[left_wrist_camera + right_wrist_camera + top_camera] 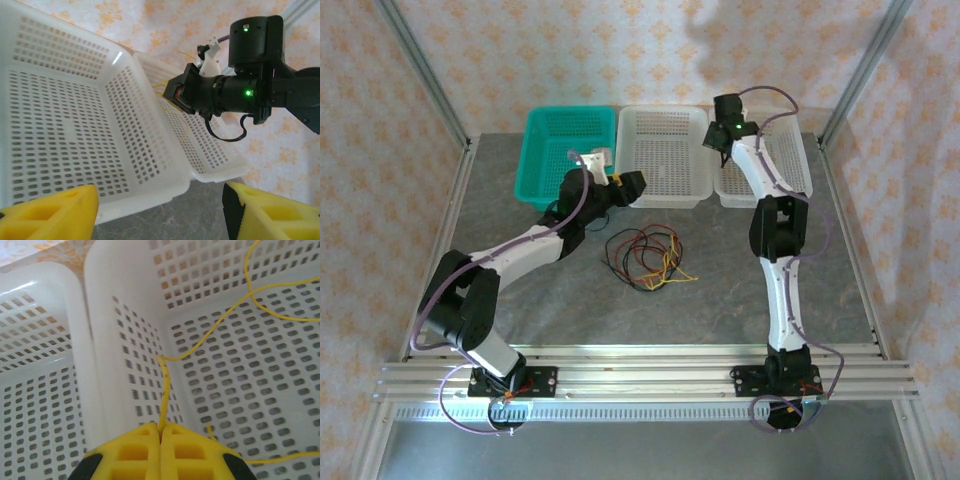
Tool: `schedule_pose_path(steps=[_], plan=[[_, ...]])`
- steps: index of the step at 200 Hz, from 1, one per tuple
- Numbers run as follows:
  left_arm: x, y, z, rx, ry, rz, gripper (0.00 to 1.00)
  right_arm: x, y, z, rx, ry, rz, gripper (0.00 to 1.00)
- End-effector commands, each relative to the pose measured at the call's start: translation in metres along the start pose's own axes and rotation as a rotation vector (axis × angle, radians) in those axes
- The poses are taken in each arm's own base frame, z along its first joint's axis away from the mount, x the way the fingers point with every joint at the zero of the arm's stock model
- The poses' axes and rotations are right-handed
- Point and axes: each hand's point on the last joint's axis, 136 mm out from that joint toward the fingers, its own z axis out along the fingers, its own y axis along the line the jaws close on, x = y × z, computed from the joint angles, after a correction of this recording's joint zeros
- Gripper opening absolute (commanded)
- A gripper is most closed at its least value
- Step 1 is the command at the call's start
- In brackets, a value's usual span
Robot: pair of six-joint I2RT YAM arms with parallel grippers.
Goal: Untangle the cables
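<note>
One grey surface (pixel 740 300) beneath everything, with rails along its 6 o'clock edge in the top view. Two white-and-black arms bolted there: left arm (pixel 520 250) stretched toward 1 o'clock, right arm (pixel 775 260) reaching up toward 12 o'clock. Three perforated baskets side by side along the 12 o'clock edge: teal basket (pixel 560 140) at 11 o'clock, middle white basket (pixel 665 150) at 12 o'clock, right white basket (pixel 800 150) at 1 o'clock. Left end effector (pixel 160 215) open and gripping nothing, yellow fingers (pixel 50 212) well apart, the near wall of the middle white basket between them in the wrist view; from above, just beside that basket's 6 o'clock rim. Right end effector (pixel 161 440) closed tight, fingertips pressed together and pinching a yellow cable (pixel 200 342); from above, over the seam between the two white baskets. From the pinch, up along the inner corner of the right white basket, then off toward 2 o'clock in loose curves across its perforated floor. Loose cables (pixel 645 257) in red, black and yellow, a looping tangle flat on the bare surface near its centre, at 6 o'clock from the middle white basket, between the two arms and apart from both end effectors.
</note>
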Motion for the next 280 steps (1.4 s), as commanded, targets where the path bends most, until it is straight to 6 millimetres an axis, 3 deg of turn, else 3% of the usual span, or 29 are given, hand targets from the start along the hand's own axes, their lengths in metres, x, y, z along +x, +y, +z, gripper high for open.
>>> schedule_pose_path(steps=[1, 56, 79, 129, 156, 197, 245, 280], plan=[[0.006, -0.019, 0.011, 0.024, 0.035, 0.077, 0.67, -0.037, -0.006, -0.036, -0.068, -0.072, -0.004, 0.00], [0.033, -0.045, 0.033, 0.072, 0.105, 0.111, 0.67, -0.030, -0.022, -0.034, -0.164, -0.008, -0.004, 0.00], [0.039, -0.048, 0.035, 0.078, 0.117, 0.112, 0.67, -0.035, -0.021, -0.046, -0.189, -0.023, -0.002, 0.00], [0.022, -0.050, 0.026, 0.043, 0.071, 0.153, 0.67, -0.083, -0.023, -0.116, -0.168, -0.181, 0.006, 0.00], [0.011, -0.054, 0.019, 0.033, 0.046, 0.172, 0.67, -0.100, -0.023, -0.150, -0.171, -0.239, 0.021, 0.00], [0.006, -0.056, 0.011, 0.038, 0.015, 0.172, 0.67, -0.114, -0.017, -0.190, -0.220, -0.283, 0.050, 0.00], [0.001, -0.063, 0.001, 0.089, -0.031, 0.186, 0.68, -0.132, -0.008, -0.254, -0.306, -0.367, 0.070, 0.00], [-0.005, -0.069, -0.008, 0.118, -0.081, 0.224, 0.70, -0.130, 0.000, -0.298, -0.402, -0.391, 0.067, 0.00]])
